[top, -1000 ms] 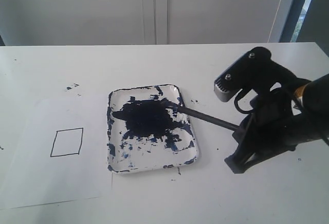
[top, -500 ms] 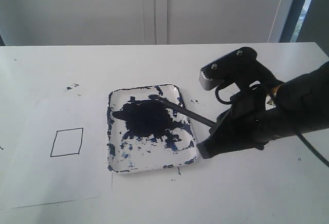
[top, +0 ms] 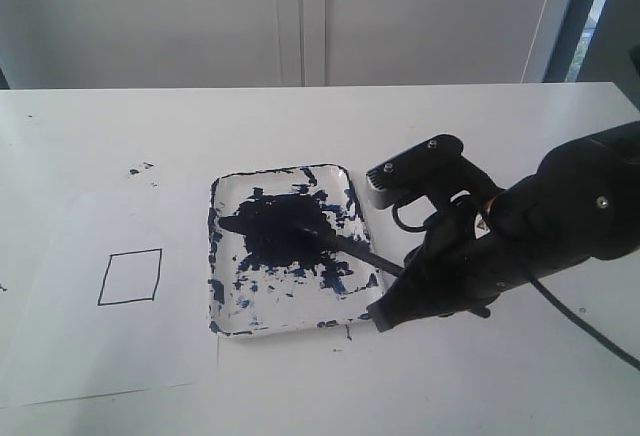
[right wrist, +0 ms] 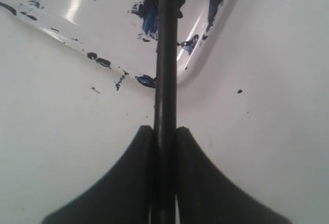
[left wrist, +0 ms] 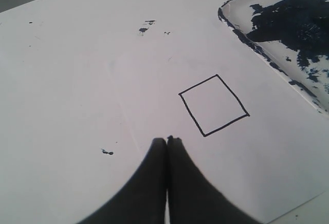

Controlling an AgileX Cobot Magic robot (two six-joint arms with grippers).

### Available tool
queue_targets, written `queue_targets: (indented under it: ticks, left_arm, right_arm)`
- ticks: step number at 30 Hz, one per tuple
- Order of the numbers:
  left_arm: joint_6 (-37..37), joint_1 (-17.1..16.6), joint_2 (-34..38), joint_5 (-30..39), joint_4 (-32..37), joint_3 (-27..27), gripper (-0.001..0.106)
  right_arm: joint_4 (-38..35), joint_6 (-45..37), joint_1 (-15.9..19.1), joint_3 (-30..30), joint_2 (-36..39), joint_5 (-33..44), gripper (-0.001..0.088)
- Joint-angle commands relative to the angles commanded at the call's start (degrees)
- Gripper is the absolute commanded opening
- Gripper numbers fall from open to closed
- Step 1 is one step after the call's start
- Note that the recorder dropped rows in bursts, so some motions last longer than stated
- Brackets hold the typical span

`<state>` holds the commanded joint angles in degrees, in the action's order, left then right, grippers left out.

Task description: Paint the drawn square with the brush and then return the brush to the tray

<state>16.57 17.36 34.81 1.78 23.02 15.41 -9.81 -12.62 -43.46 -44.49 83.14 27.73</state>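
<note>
The drawn square [top: 130, 277] [left wrist: 214, 105] is a blank black outline on white paper at the left. The tray [top: 226, 318] [left wrist: 241, 31], smeared with navy paint, lies to its right. My right gripper [top: 385, 314] [right wrist: 165, 128] is shut on the brush [top: 345, 246] [right wrist: 166, 54], whose black handle slants over the tray's right rim with its tip in the dark paint pool. My left gripper [left wrist: 167, 139] is shut on nothing, held well above the table; it is not visible in the exterior view.
White paper sheet [top: 70, 356] lies on the white table [top: 500, 376]. Paint specks [top: 138, 169] mark the table above the paper. A white wall stands behind the table.
My right arm has moved left toward the tray with the brush. The brush tip was lowered from above the tray's upper middle into the dark paint pool.
</note>
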Motion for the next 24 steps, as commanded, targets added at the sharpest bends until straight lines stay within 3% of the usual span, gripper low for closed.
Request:
queue_targets:
  ticks: [3, 9, 24]
  left_arm:
    - [0.0, 0.0, 0.0, 0.0, 0.0, 0.0, 0.000]
    - [0.0, 0.0, 0.0, 0.2, 0.0, 0.0, 0.000]
    - [0.0, 0.0, 0.0, 0.1, 0.0, 0.0, 0.000]
  right_arm:
    - [-0.2, -0.8, -1.2, 0.0, 0.5, 0.1, 0.0000]
    - [1.0, 3.0, -1.0, -0.1, 0.6, -4.1, 0.0000]
    - [4.5, 6.3, -1.0, -0.4, -2.0, -6.3, 0.0000]
